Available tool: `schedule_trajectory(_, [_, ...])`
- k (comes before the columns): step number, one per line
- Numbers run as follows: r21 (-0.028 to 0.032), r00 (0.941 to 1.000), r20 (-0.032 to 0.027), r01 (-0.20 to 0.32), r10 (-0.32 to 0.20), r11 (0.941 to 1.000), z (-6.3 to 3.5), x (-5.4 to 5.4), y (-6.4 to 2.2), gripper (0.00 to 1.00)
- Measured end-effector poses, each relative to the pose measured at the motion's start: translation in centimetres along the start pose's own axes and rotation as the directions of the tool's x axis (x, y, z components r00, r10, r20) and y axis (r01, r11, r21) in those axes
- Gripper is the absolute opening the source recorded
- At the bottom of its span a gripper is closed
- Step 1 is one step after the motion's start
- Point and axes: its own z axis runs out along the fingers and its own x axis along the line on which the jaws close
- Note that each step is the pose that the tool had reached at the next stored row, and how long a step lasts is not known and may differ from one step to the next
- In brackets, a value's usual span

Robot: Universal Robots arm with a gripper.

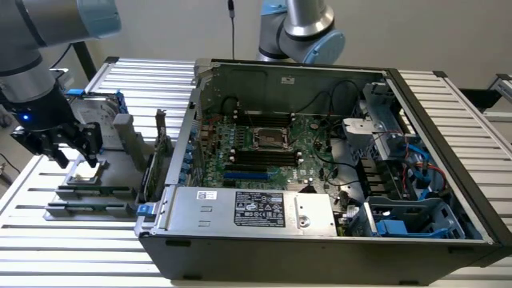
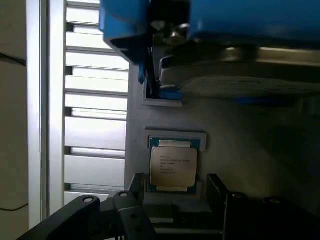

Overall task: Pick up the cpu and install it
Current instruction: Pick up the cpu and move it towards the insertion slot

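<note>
Hovering wide-spread, the hand [image 1: 78, 157] sits just over the cpu [image 1: 86, 174].

The cpu [image 2: 173, 167] has a satin silver metal lid. Its holder [image 2: 240, 145] is matt grey plastic; the tabletop [image 2: 95, 130] is ribbed, brushed aluminium. The claw [image 1: 76, 161] is matt black, the bracket [image 2: 240, 20] glossy blue plastic.

The arm [image 1: 32, 42] points its gripper [image 1: 76, 159] straight down, jaws wide apart.
</note>
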Motion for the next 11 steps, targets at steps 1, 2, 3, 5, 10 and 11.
schedule_trajectory(1, [0.0001,1.0000,-0.0001,-0.001,0.001,1.0000,0.17,0.00,0.01,0.62])
schedule_trajectory(2, [0.0001,1.0000,-0.0003,-0.002,0.002,1.0000,0.37,0.01,0.02,0.62])
schedule_trajectory(3, [0.0002,1.0000,-0.0005,-0.003,0.003,1.0000,0.55,0.02,0.03,0.62])
schedule_trajectory(5, [0.0000,1.0000,-0.0027,-0.006,0.006,1.0000,0.78,0.02,0.04,0.62])
schedule_trajectory(10, [-0.0008,0.9997,-0.0075,-0.021,0.021,0.9998,0.87,0.02,0.04,0.64])
schedule_trajectory(11, [-0.0009,0.9997,-0.0075,-0.024,0.024,0.9997,0.88,0.01,0.05,0.64])
